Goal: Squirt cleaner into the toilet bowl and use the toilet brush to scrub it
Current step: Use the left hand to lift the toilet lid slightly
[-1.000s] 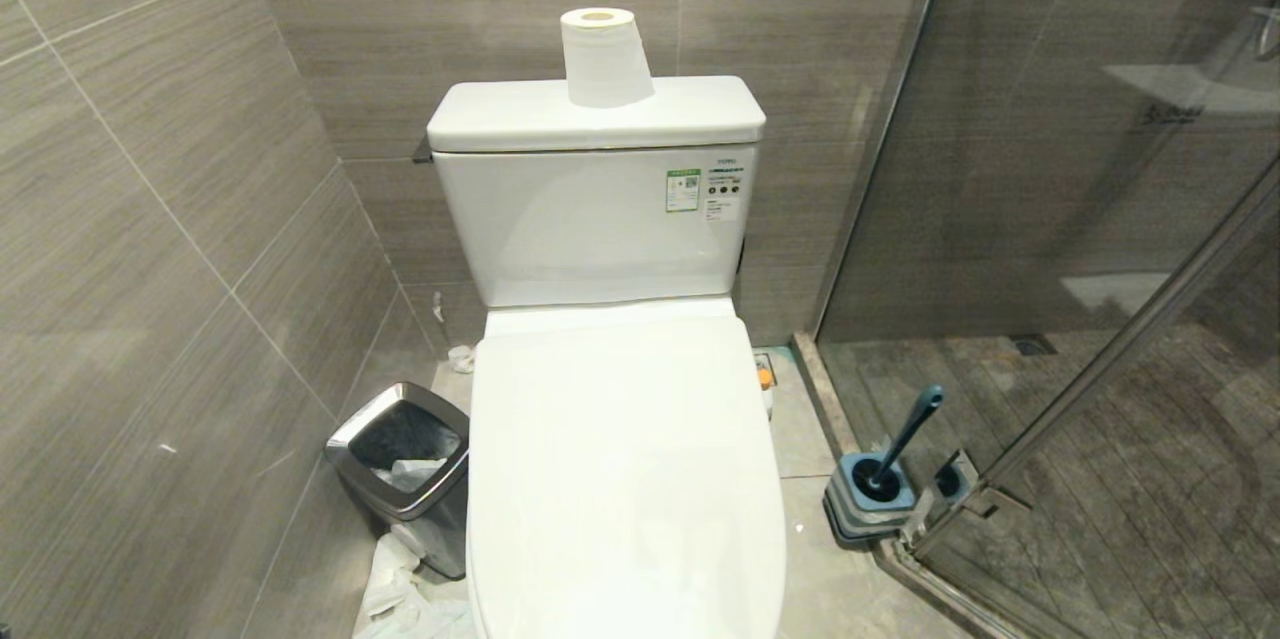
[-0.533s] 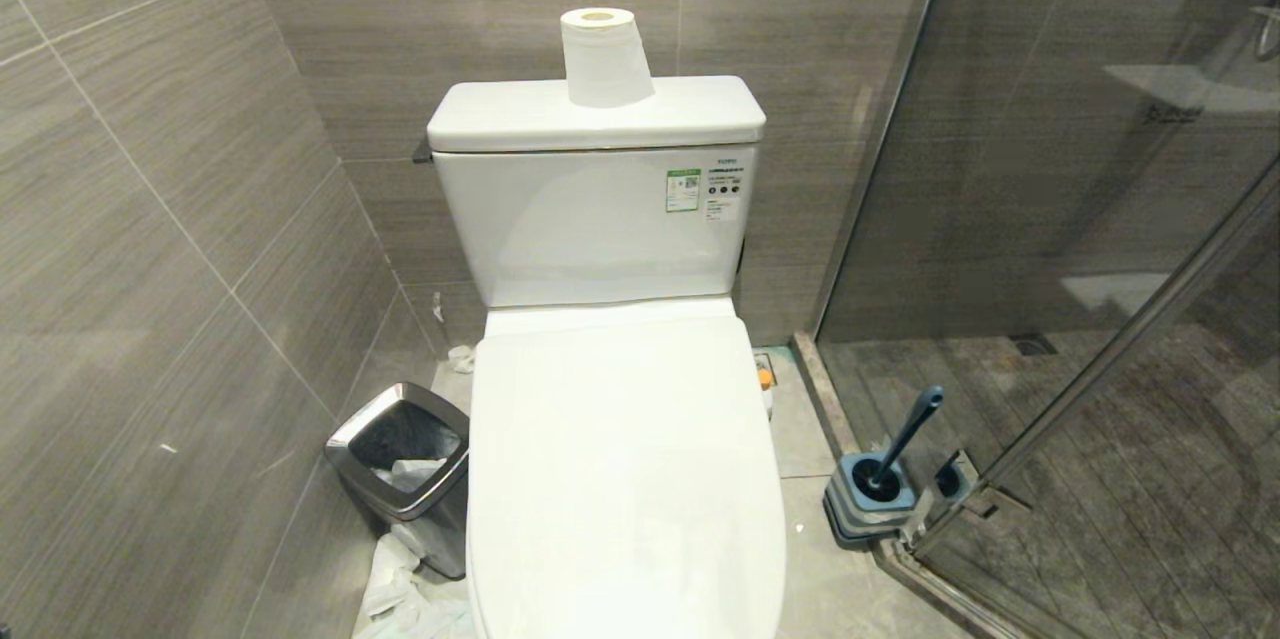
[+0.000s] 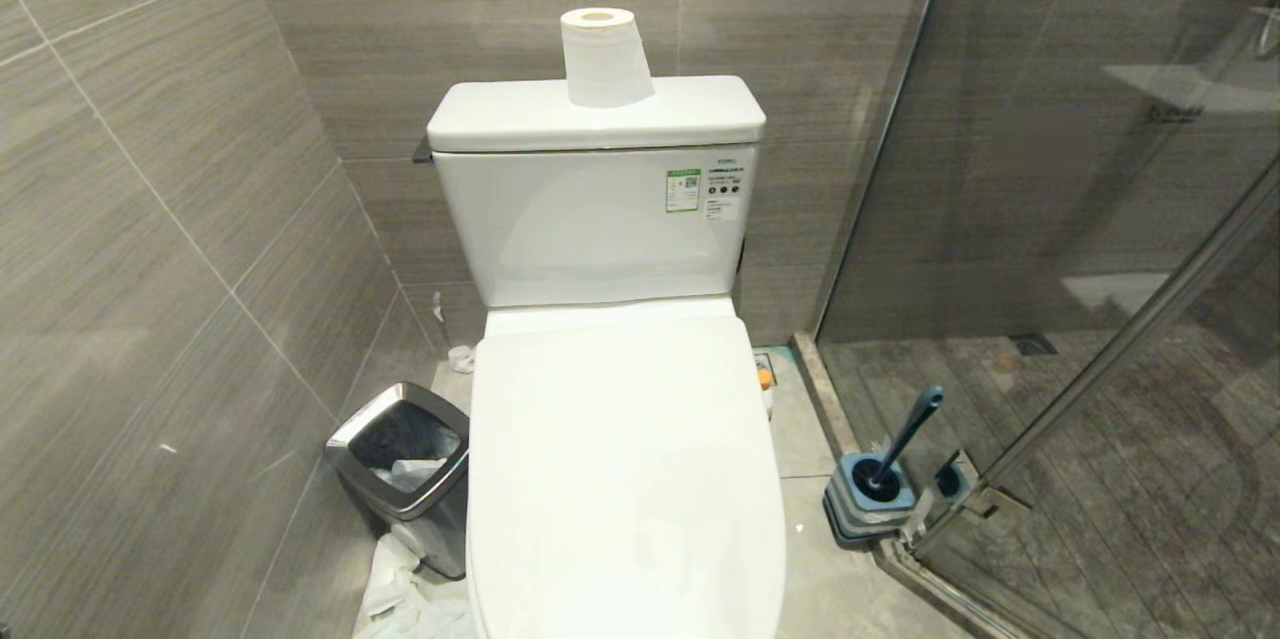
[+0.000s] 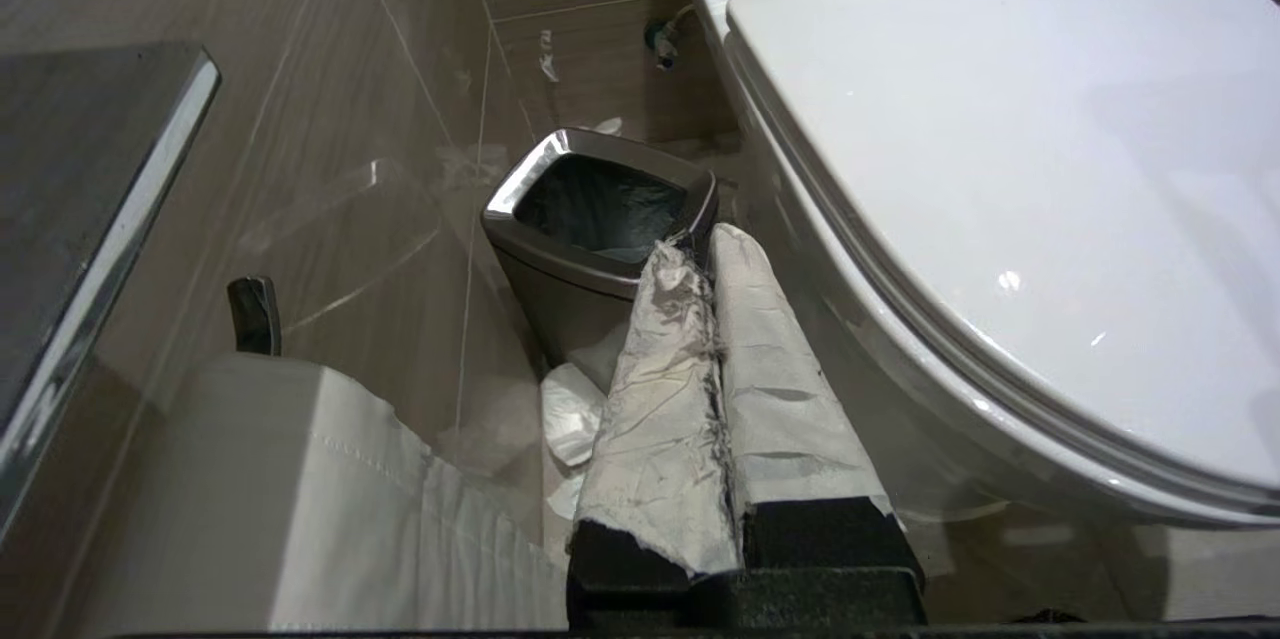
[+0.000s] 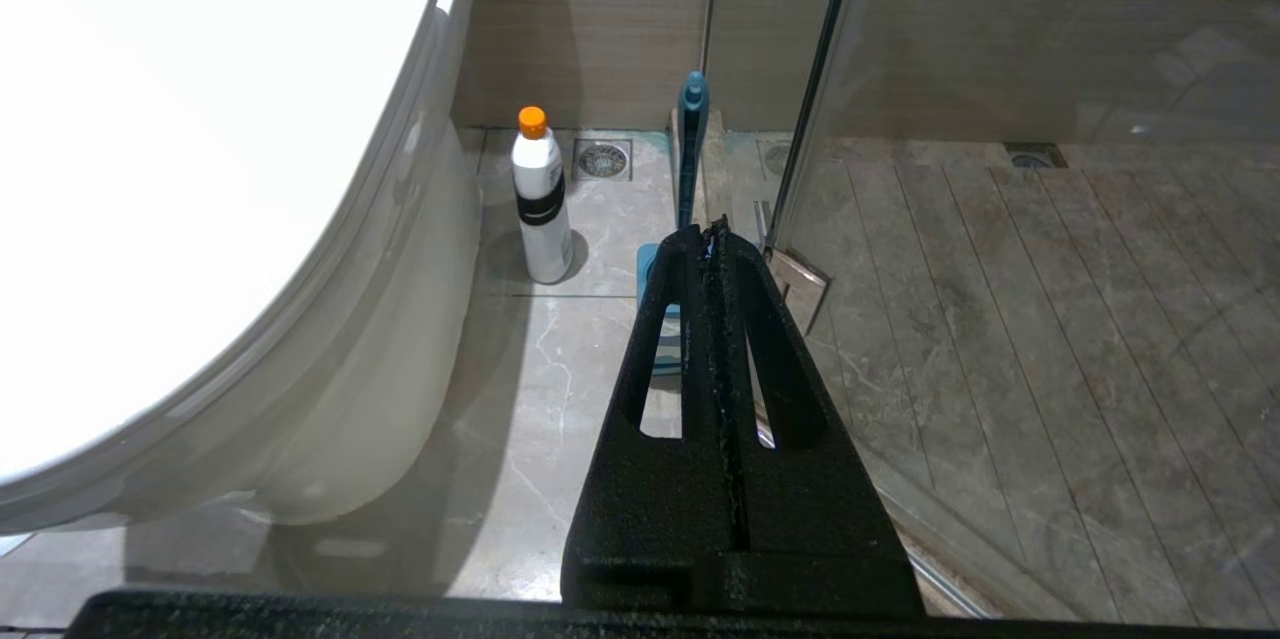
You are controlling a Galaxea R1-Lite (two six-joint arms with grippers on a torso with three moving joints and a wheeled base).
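White porcelain fills most of what I see: the toilet point(image 3: 620, 399) stands before me with its lid point(image 3: 625, 479) down flat, so the toilet bowl is covered and I cannot see inside it. On my left a steel-rimmed waste bin point(image 3: 405, 469) sits against the tiled wall, crumpled paper at its foot. On my right, by the glass shower door point(image 3: 1080, 219), the toilet brush point(image 3: 905, 439) leans in its square blue holder point(image 3: 870, 499). A white cleaner bottle point(image 5: 541, 204) with an orange cap stands on the floor between the toilet and the brush. A paper roll point(image 3: 603, 57) sits on the cistern. My left gripper point(image 4: 700, 264), its fingers wrapped in paper, hangs shut and empty near the bin; my right gripper point(image 5: 712, 239) hangs shut and empty, pointing toward the brush. I judge nothing begun: lid to lift, cleaner to squirt, scrubbing to do.
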